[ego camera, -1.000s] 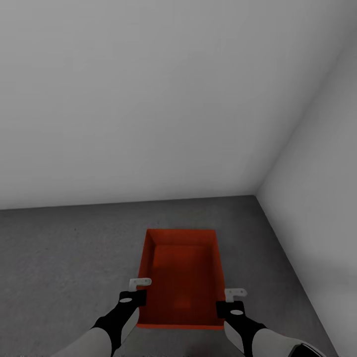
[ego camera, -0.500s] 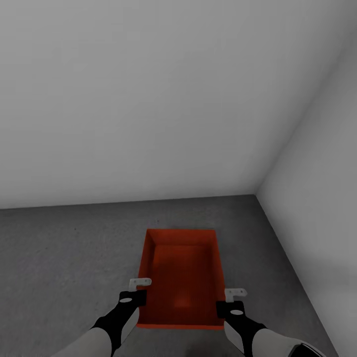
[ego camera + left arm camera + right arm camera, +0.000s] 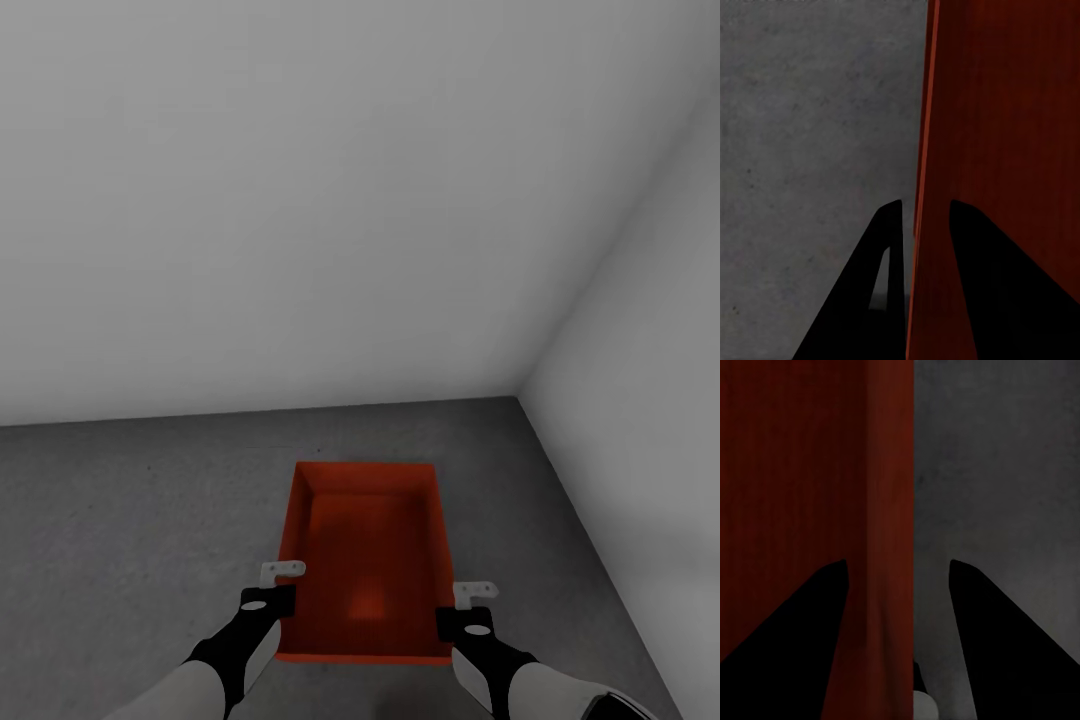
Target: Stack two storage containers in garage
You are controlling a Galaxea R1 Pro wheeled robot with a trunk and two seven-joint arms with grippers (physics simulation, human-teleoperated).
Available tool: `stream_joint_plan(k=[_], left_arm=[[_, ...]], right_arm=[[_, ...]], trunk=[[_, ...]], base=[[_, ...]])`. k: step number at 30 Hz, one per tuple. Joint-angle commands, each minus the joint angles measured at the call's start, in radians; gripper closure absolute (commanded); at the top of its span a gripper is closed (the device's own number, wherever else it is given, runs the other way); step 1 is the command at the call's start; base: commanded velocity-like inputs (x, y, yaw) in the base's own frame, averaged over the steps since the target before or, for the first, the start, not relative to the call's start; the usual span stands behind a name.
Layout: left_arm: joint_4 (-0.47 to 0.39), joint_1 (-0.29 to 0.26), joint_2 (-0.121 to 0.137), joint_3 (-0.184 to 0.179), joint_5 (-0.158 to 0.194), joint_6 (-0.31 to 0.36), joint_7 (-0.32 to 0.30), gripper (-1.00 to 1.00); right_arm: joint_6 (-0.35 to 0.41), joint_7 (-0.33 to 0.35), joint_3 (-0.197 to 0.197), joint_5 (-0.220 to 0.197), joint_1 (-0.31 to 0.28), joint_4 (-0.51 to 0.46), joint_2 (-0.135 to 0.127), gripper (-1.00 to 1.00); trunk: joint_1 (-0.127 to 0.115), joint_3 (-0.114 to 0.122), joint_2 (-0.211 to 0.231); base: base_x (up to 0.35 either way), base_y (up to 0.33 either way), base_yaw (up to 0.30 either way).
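Note:
One orange-red storage container sits low over the dark grey concrete floor of the garage, open top up and empty; I cannot tell if it touches the floor. My left gripper is shut on its left side wall, one finger inside and one outside. On the other side, my right gripper straddles the right side wall with its fingers spread wide, open, a gap showing on both sides. The second storage container is out of view.
A plain white wall stands close ahead, and another white wall closes in on the right, meeting it in a corner just beyond the container. Grey floor stretches away to the left.

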Motion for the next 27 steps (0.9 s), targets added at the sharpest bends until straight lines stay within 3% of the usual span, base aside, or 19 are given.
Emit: stream_joint_plan(k=[1,27], left_arm=[[-0.065,0.000,0.000,0.019,-0.017,0.007,0.006,1.00],[-0.065,0.000,0.000,0.019,-0.016,0.007,0.006,1.00]], right_arm=[[-0.004,-0.002,-0.001,-0.021,0.000,0.032,0.000,1.00],[-0.004,-0.002,-0.001,-0.021,0.000,0.032,-0.002,1.00]], trunk=[[0.000,-0.001,-0.001],[0.000,-0.001,-0.001]], base=[[0.011,0.000,0.000],[0.001,0.000,0.000]])
